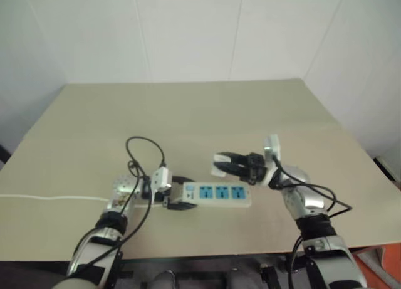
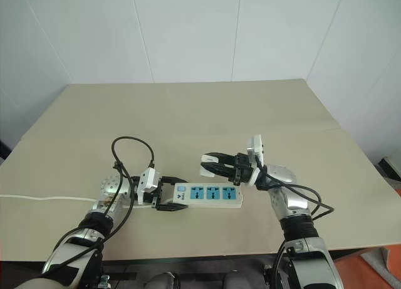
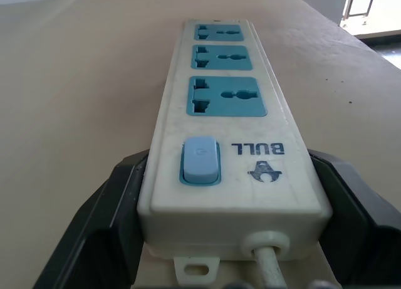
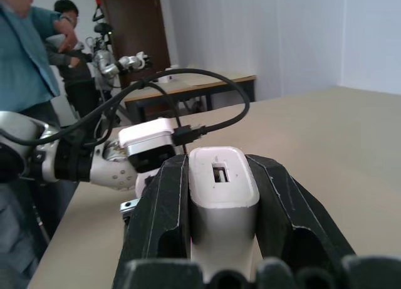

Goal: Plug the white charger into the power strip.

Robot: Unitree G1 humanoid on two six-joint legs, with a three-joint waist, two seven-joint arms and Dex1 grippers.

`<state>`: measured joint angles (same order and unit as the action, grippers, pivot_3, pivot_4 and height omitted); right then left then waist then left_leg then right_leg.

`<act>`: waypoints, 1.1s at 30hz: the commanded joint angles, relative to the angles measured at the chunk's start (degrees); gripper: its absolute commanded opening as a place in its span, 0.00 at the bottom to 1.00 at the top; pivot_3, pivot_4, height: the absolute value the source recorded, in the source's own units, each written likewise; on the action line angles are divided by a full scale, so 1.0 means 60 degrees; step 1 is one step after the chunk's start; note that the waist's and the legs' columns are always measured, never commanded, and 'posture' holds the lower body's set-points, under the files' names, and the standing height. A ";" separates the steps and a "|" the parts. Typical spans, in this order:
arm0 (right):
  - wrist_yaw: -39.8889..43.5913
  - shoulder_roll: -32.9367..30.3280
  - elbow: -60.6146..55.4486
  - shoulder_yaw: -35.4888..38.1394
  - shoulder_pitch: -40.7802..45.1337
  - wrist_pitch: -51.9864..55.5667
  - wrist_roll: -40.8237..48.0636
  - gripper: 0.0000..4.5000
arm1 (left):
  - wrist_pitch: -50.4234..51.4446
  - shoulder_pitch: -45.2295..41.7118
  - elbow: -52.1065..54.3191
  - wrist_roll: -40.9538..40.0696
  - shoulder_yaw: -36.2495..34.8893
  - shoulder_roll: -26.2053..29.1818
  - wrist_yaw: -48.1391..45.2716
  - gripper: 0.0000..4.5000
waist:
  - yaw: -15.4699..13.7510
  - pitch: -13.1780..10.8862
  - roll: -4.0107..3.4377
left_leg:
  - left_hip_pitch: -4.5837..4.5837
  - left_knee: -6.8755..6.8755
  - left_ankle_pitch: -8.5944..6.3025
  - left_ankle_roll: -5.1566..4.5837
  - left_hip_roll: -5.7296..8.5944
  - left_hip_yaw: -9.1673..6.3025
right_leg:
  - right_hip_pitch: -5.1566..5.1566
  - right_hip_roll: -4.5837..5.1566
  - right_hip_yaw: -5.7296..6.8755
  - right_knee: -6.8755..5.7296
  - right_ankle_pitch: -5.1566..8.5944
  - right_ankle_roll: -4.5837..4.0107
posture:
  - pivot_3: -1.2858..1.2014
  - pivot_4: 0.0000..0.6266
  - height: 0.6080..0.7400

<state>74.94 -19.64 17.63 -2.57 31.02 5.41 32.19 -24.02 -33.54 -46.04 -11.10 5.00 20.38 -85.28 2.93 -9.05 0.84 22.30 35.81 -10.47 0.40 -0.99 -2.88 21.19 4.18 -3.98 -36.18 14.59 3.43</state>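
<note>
The long flat white plastic power strip (image 2: pixel 208 195) with three blue socket faces lay flat on the pale beige tabletop (image 2: pixel 188 113), its switch end clamped between the black fingers of the left gripper (image 2: pixel 170 195), with its thin white cord (image 2: pixel 44 198) trailing off to the left. It was judged rigid and light, prone to sliding unless held by the end as shown. The small white rounded plastic charger (image 2: pixel 207 170) was pinched by its flat sides in the right gripper (image 2: pixel 216 165), raised just above the strip's middle; it was judged hard, smooth and apt to twist. Plain white walls (image 2: pixel 188 32) enclosed the table, and people at another table (image 4: pixel 188 82) were seen in the right wrist view.
</note>
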 commanded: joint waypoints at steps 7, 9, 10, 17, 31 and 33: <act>0.0408 0.0560 0.0318 -0.0235 0.0481 -0.0856 -0.0687 0.25 | 0.1304 0.0956 0.1016 0.0162 0.0326 0.0526 0.0162 0.74 | 0.0037 0.0000 -0.0001 | -0.0001 -0.0006 -0.0001 0.0001 -0.0011 -0.0004 | 0.0005 -0.0015 0.0000 -0.0002 0.0036 0.0049 | 0.52 0.24 1.00; 0.0634 0.0622 0.0578 -0.0308 0.0573 -0.0942 -0.0827 0.25 | 0.1327 0.1010 0.1118 0.0190 0.0369 0.0538 0.0251 0.74 | 0.0022 0.0000 -0.0001 | 0.0000 -0.0007 -0.0001 0.0001 -0.0011 -0.0005 | 0.0005 -0.0015 0.0000 0.0000 0.0035 0.0048 | 0.52 0.24 1.00; 0.0721 0.0649 0.0686 -0.0332 0.0610 -0.0981 -0.0876 0.25 | 0.1355 0.1028 0.1155 0.0189 0.0384 0.0541 0.0275 0.74 | 0.0012 0.0000 -0.0001 | 0.0000 -0.0008 -0.0001 0.0001 -0.0011 -0.0004 | 0.0005 -0.0014 0.0000 0.0001 0.0034 0.0045 | 0.52 0.24 1.00; 0.1040 0.1094 0.1438 -0.0565 0.0850 -0.1512 -0.1293 0.25 | 0.1303 0.1112 0.1237 0.0173 0.0426 0.0553 0.0383 0.74 | 0.0001 0.0001 -0.0002 | -0.0001 -0.0009 -0.0001 0.0001 -0.0011 -0.0003 | 0.0006 -0.0014 0.0000 0.0000 0.0034 0.0041 | 0.52 0.24 1.00; 0.1338 0.1367 0.2853 -0.0431 0.1302 -0.2546 -0.1777 0.25 | 0.1214 0.1097 0.1249 0.0063 0.0433 0.0615 0.0347 0.74 | -0.0005 0.0001 -0.0001 | 0.0000 -0.0019 -0.0001 0.0002 -0.0011 -0.0003 | 0.0011 -0.0013 0.0000 0.0002 0.0022 0.0012 | 0.52 0.24 1.00; 0.1343 0.1351 0.3031 -0.0424 0.1313 -0.2744 -0.1846 0.25 | 0.1197 0.1077 0.1230 0.0069 0.0449 0.0631 0.0344 0.74 | 0.0000 0.0001 -0.0002 | 0.0000 -0.0019 -0.0001 0.0002 -0.0011 -0.0003 | 0.0011 -0.0013 0.0000 0.0003 0.0022 0.0012 | 0.52 0.24 1.00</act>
<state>82.48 -11.58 35.85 -6.04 37.59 -8.95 21.39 -17.10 -28.49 -36.97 -12.88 6.09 22.72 -82.61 2.93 -9.04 0.83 22.30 35.69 -10.47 0.41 -1.06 -2.90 21.26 4.10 -3.98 -36.17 14.73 3.50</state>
